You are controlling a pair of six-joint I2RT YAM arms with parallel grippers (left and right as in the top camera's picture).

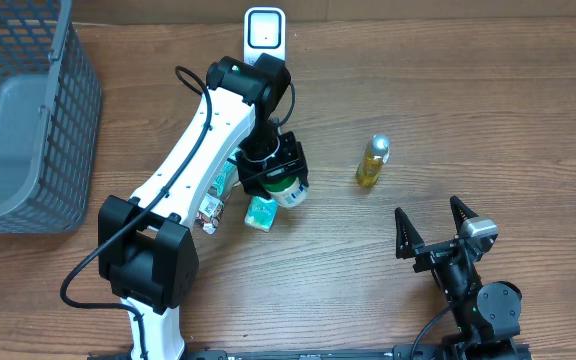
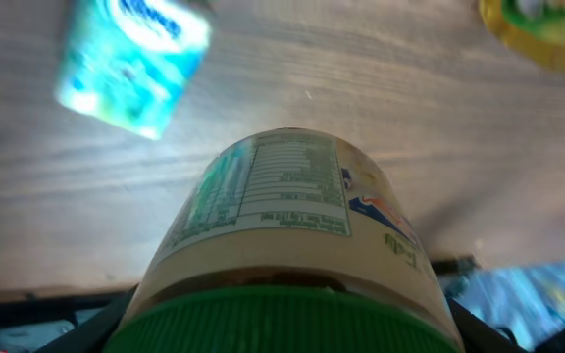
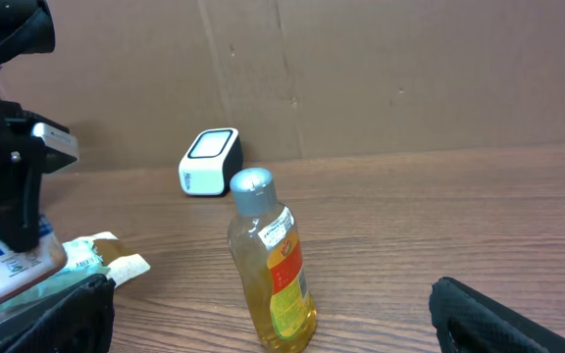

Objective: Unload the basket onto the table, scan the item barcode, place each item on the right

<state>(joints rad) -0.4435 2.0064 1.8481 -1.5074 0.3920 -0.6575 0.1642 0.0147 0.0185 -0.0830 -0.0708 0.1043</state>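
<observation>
Left jaws are clamped on the jar, one each side just under its green screw lid, so the lid sits nearest the wrist camera and the base points away toward the bench. And there's the label: cream, with a boxed panel of fine print like a nutrition table, too soft to read, plus a blue and orange mark beside it. No barcode shows on the side in view. From overhead the jar hangs under the left wrist, well short of the white scanner at the far edge. Just beside it lies a teal tissue pack, its blue lettering blurred. Further right stands a yellow bottle with a silver cap. Right jaws are spread wide, holding nothing, near the front edge.
</observation>
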